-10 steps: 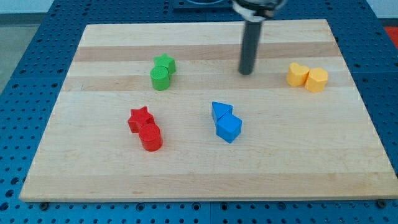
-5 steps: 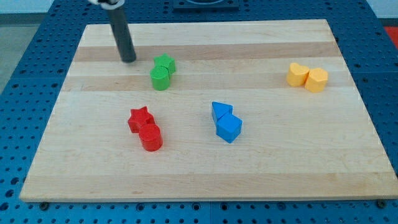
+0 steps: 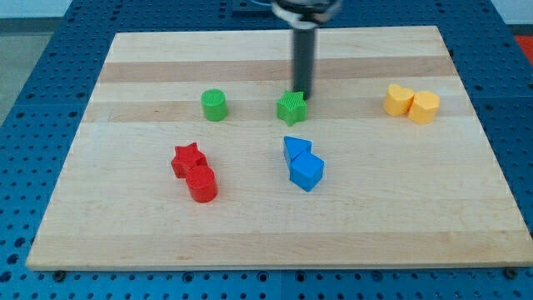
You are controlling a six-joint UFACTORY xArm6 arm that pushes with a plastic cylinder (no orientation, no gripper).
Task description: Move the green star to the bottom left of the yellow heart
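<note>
The green star lies on the wooden board near the middle, toward the view's top. My tip is right behind it, at its top right edge, touching or nearly touching it. The yellow heart lies at the view's right, with a yellow hexagonal block touching its right side. The star is well to the left of the heart, at about the same height.
A green cylinder stands alone left of the star. A red star and a red cylinder sit lower left. A blue triangle and a blue cube sit just below the green star.
The green star has slid to the right, away from the green cylinder. My tip swung from the right to the far left and now stands at the star's top right.
</note>
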